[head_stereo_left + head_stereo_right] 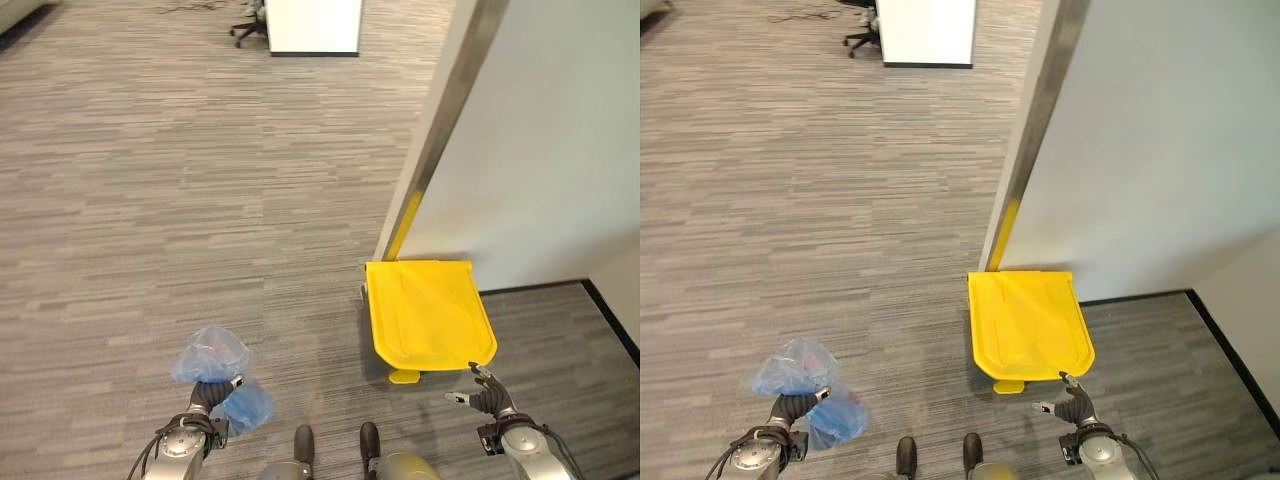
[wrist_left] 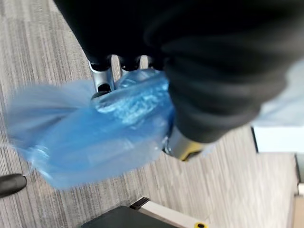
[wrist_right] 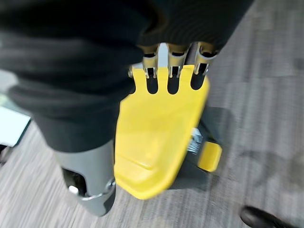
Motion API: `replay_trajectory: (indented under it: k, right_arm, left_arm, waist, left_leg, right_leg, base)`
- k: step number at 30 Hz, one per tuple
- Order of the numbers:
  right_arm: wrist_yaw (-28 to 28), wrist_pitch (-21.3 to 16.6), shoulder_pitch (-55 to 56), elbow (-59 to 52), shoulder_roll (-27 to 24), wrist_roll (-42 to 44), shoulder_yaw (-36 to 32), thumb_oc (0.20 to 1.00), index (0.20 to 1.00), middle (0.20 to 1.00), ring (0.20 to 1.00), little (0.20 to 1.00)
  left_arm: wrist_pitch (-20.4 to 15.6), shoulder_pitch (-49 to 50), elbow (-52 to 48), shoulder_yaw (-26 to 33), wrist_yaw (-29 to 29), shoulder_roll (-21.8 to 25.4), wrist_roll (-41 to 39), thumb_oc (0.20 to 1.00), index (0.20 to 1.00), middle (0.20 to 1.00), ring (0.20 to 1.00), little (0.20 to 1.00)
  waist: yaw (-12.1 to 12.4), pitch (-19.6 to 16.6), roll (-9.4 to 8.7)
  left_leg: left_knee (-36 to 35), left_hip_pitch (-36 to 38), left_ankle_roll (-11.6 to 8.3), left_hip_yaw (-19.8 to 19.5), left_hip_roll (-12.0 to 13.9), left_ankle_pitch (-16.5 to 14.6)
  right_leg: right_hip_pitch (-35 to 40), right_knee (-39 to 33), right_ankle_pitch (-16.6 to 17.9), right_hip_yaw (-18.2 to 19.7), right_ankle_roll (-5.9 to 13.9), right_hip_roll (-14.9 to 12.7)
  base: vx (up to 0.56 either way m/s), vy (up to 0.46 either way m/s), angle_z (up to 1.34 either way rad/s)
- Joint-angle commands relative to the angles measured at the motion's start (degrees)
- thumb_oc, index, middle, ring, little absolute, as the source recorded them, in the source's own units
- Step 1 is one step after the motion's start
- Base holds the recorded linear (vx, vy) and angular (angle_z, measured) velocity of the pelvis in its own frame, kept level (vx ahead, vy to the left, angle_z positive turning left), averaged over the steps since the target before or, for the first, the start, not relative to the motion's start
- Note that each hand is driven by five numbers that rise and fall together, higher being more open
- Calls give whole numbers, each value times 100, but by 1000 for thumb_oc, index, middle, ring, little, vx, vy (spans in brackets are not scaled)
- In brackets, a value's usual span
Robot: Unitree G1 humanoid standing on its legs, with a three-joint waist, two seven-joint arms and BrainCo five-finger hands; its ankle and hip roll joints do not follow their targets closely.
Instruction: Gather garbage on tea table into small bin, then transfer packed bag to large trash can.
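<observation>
Room: grey striped carpet (image 1: 150, 200), white wall (image 1: 560, 150) on the right
Trash can: yellow lid (image 1: 428, 310) closed, parked against the wall corner
Left hand (image 1: 208, 392): fingers curled tight around the blue garbage bag (image 1: 212, 355), held above the carpet
Right hand (image 1: 484, 393): fingers loose and apart, holding nothing, just beside the lid's near edge

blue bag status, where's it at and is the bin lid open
Left hand shut on crumpled blue plastic bag. Right hand open, empty, near yellow-lidded trash can. Lid closed.
</observation>
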Motion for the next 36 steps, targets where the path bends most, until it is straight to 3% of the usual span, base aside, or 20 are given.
replay_trajectory:
  k: [1,3,7,8,10,11,14,16,17,21,22,28,36]
  right_arm:
    - [53,-113,-348,-89,-69,-107,56,1000,1000,1000,1000,1000]
    - [99,-117,-397,-165,-31,-141,119,1000,1000,1000,1000,1000]
    - [141,-101,-398,-184,-36,-180,121,1000,1000,1000,1000,1000]
    - [118,-119,-420,-194,-18,-129,117,1000,1000,1000,1000,1000]
    - [118,-106,-421,-196,-5,-118,109,1000,1000,1000,1000,1000]
    - [101,-98,-405,-188,-34,-192,117,1000,1000,1000,1000,1000]
    - [33,-133,-390,-183,-136,-186,90,1000,1000,1000,1000,1000]
    - [-12,-138,-340,-158,-220,-141,39,1000,1000,1000,1000,1000]
    - [-51,-118,-318,-40,-275,-75,-38,1000,1000,1000,1000,1000]
    - [-61,-143,-300,-1,-265,-20,-93,1000,1000,1000,1000,1000]
    - [-64,-122,-324,-9,-233,-57,-64,1000,1000,1000,1000,1000]
    - [-28,-76,-327,76,-86,-79,-50,1000,1000,1000,1000,1000]
    - [0,-52,-371,67,-30,-140,-4,1000,1000,1000,1000,1000]
  left_arm:
    - [-260,-11,-337,227,43,224,-119,200,200,200,200,200]
    - [-247,72,-389,315,71,267,-170,200,200,200,200,200]
    - [-264,43,-351,319,79,283,-170,200,200,200,200,200]
    - [-273,-20,-339,322,141,307,-213,200,200,200,200,200]
    - [-277,-29,-348,290,154,306,-248,200,200,200,200,200]
    - [-277,-27,-353,295,178,298,-286,200,200,200,200,200]
    - [-283,-81,-333,233,188,244,-339,200,200,200,200,200]
    - [-280,-142,-320,184,156,182,-395,200,200,200,200,200]
    - [-271,-205,-305,110,100,94,-417,200,200,200,200,200]
    - [-248,-192,-272,76,46,44,-317,200,200,200,200,200]
    - [-240,-138,-260,119,55,41,-276,200,200,200,200,200]
    - [-248,-142,-261,152,73,108,-249,200,200,200,200,200]
    - [-239,-97,-278,177,88,144,-253,200,200,200,200,200]
  waist:
    - [254,112,-152]
    - [377,181,-96]
    - [343,203,-41]
    - [347,216,21]
    - [323,207,-16]
    - [378,131,-127]
    - [357,68,-253]
    - [313,61,-274]
    - [228,53,-291]
    - [185,61,-271]
    - [207,57,-237]
    - [180,-21,-249]
    - [233,-3,-234]
  left_leg:
    - [695,282,141,-220,-57,-1169]
    - [712,308,149,52,114,-1181]
    - [754,316,150,10,235,-1173]
    - [783,293,95,-25,387,-1163]
    - [803,291,66,-71,401,-1173]
    - [836,316,-39,-76,475,-1174]
    - [1027,171,-275,-29,756,-1070]
    - [1189,39,-327,23,869,-1035]
    - [1380,-19,-294,257,939,-1006]
    - [1388,-98,-177,294,600,-1109]
    - [1123,-13,-119,155,389,-1157]
    - [653,166,-41,17,238,-1067]
    - [684,346,123,42,100,-1186]
  right_leg:
    - [-335,273,-197,-467,360,144]
    - [-397,555,-345,-1165,343,-174]
    - [-442,810,-411,-905,353,-363]
    - [-514,973,-363,-717,366,-581]
    - [-405,904,-369,-534,373,-575]
    - [-243,682,-292,-459,467,-550]
    - [56,122,-322,-591,461,-426]
    - [206,-124,-299,-723,403,-355]
    - [411,-403,-317,-837,300,-271]
    - [553,-646,-269,-889,269,-224]
    - [462,-649,-213,-779,290,-161]
    - [269,-543,-110,-709,373,-141]
    - [182,-249,-139,-523,439,-206]
  base:
    - [-90,-18,-76]
    - [-71,-88,-135]
    - [2,-157,-46]
    - [52,-257,35]
    - [72,-260,49]
    - [112,-298,58]
    - [90,-362,23]
    - [-17,-243,6]
    - [-36,-195,52]
    - [-37,-18,27]
    - [-51,77,29]
    - [-36,59,-14]
    - [-2,78,-23]
